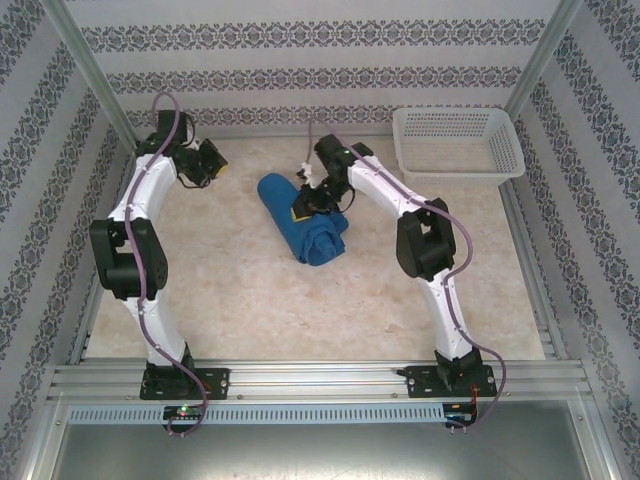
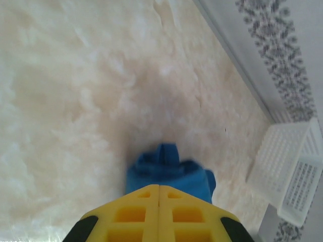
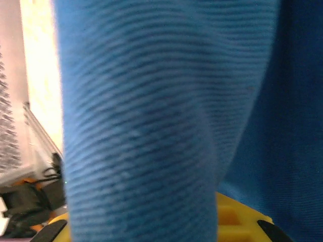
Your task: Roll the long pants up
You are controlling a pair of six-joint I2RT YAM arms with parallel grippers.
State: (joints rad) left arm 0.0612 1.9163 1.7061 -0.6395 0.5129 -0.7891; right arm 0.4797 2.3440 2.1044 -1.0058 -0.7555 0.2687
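Royal-blue long pants (image 1: 320, 240) rolled up on bench (image 1: 250, 290). Right end effector (image 1: 306, 208) on them, cloth between fingers (image 3: 237, 222); pinching or not, cannot tell. Left end effector (image 1: 210, 160) pressed together, well apart.

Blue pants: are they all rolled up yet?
Nearly. The long pants already lie as a roll on the table. The right end effector sits against the roll; whether it grips is unclear. The left end effector is shut, off to the side. Left: empty.
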